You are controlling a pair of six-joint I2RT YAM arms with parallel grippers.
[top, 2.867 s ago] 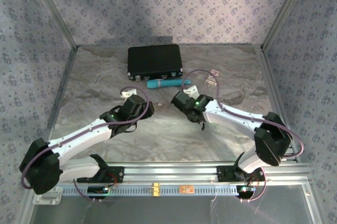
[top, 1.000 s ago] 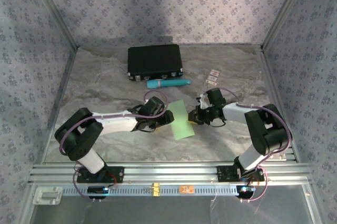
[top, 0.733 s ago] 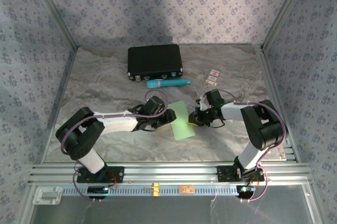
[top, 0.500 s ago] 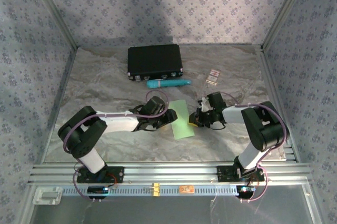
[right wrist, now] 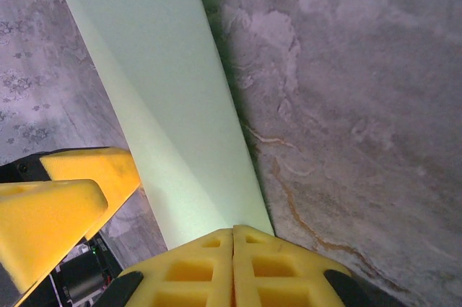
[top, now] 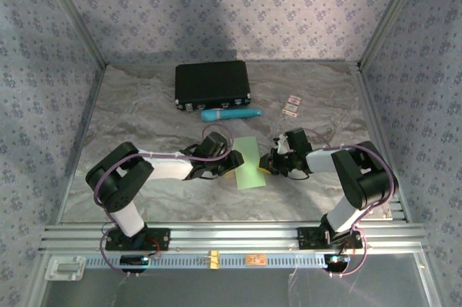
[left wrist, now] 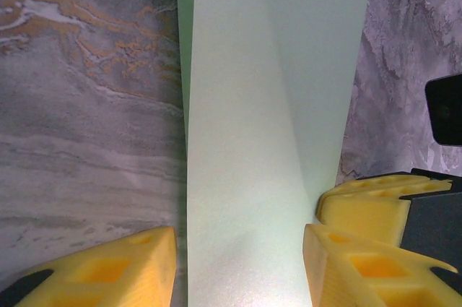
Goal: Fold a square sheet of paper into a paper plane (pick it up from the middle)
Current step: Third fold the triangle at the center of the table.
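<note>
My right gripper [top: 266, 165] still pinches the right edge of the square sheet of paper [top: 250, 166], which lies unmoved just in front of the black case [top: 212, 84]. My left gripper [top: 236, 162] has crept onto its left edge, fingers narrowed but still apart astride the fold.

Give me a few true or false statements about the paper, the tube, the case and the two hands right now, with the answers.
1. The green paper lies between the two hands. True.
2. The left hand is clamped shut. False: its fingers stand apart, with the paper between them.
3. The fingers of the right hand are pressed together. True.
4. The teal tube sits on top of the black case. False: it lies on the table beside the case.
</note>
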